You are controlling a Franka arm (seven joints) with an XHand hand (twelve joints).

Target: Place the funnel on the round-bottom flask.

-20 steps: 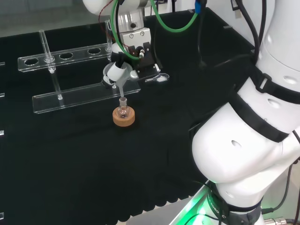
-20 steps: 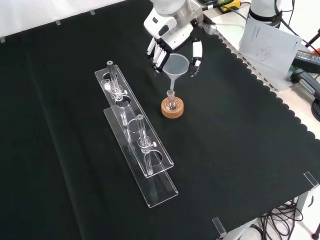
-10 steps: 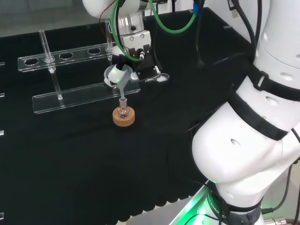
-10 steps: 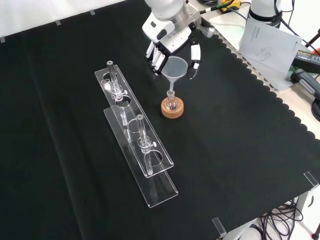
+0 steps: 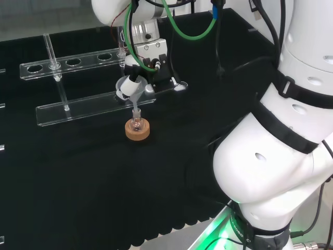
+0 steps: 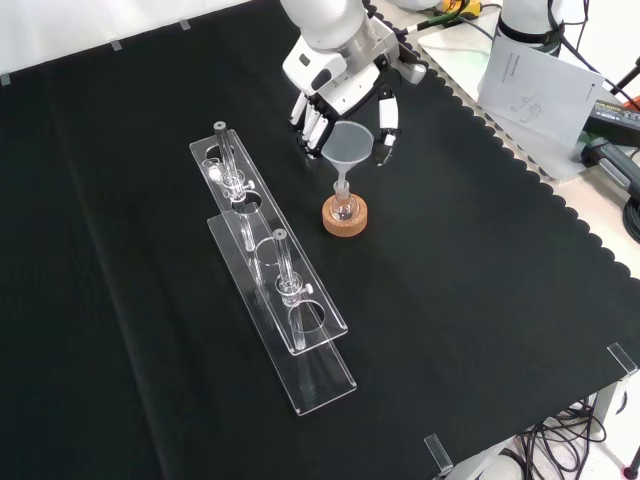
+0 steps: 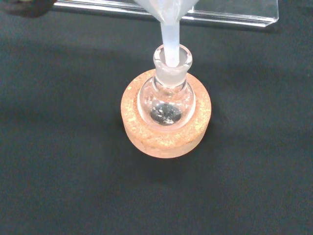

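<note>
**Funnel stem in the flask neck**

While its stem sits inside the neck of the round-bottom flask (image 7: 167,100), the funnel (image 6: 347,145) tilts slightly. That flask rests on a cork ring (image 6: 345,217). Around the funnel's cone, the hand (image 6: 335,85) curls its fingers, grasping it, beside the clear rack (image 6: 270,265).

A black cloth (image 6: 480,300) is covering the bench. A cork ring (image 6: 345,218) is lying on it, carrying a round-bottom flask (image 7: 167,100). Just beside the ring, a long clear rack is standing on the cloth.
</note>
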